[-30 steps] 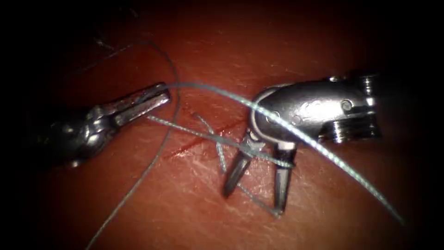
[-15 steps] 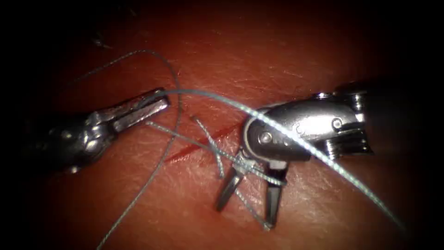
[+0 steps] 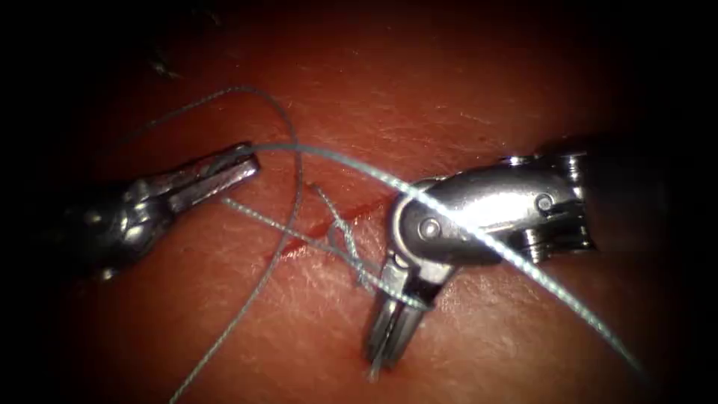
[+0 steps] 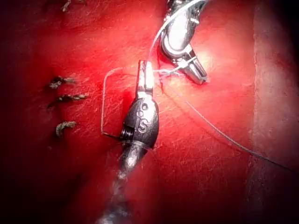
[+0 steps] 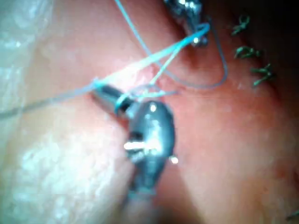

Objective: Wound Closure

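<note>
On the left of the cut (image 3: 314,236), my left tool (image 3: 243,161) is shut on the pale thread (image 3: 336,158), which arcs from its tip over the right tool's wrist and off to the lower right. On the right of the cut, my right tool (image 3: 383,350) points down at the tissue (image 3: 486,337). Its jaws are shut on the short free end of the thread, and a loop of thread lies around them. The left wrist view shows the left jaws (image 4: 145,77) closed on thread. In the right wrist view the right jaws (image 5: 100,91) pinch the thread.
A slack strand (image 3: 288,135) curls behind the left tool and trails to the lower left. Several earlier knotted stitches (image 4: 65,98) lie in a row beyond the tools, seen again in the right wrist view (image 5: 252,51). Red fluid lines the cut.
The right tool's jaws, open a second ago, have closed on the short thread end and shifted left toward the cut. The left tool has drifted slightly left, still holding its thread.
</note>
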`<state>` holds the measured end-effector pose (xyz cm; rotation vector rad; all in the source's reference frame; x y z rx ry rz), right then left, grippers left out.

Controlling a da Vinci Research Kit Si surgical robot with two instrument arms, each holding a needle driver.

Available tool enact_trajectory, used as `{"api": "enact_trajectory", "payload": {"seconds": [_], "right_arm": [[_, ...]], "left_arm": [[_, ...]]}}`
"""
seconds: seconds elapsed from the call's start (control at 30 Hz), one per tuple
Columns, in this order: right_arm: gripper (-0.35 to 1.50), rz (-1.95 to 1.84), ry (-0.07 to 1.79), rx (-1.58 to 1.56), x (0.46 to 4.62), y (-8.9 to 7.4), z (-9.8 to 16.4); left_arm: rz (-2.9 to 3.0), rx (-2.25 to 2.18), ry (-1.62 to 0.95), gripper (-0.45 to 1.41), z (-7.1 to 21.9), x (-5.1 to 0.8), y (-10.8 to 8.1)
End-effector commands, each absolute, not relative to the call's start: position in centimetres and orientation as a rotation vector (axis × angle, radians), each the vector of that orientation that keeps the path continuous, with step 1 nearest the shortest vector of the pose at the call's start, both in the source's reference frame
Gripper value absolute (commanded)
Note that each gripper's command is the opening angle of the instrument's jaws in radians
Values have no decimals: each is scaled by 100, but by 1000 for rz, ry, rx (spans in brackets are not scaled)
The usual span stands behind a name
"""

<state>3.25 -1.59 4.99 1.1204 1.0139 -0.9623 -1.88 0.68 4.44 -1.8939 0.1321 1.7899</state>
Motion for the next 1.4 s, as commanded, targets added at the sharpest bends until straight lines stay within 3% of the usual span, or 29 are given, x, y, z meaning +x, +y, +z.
{"api": "enact_trajectory", "payload": {"seconds": [0.03,0.5,0.77,1.03,1.4], "right_arm": [[-35,-950,1028,1112,331,-160,502],[-35,-879,1057,1103,328,-153,496],[-35,-539,1293,1020,326,-85,473],[-35,-396,1321,997,326,-45,471],[-35,-358,1324,985,351,-49,495]], "left_arm": [[1789,-1894,129,-45,451,-192,62],[1792,-1894,128,-45,451,-190,60],[1787,-1887,118,-45,441,-184,45],[1821,-1851,96,-45,411,-183,-7],[1856,-1874,-19,-45,375,-243,-78]]}}
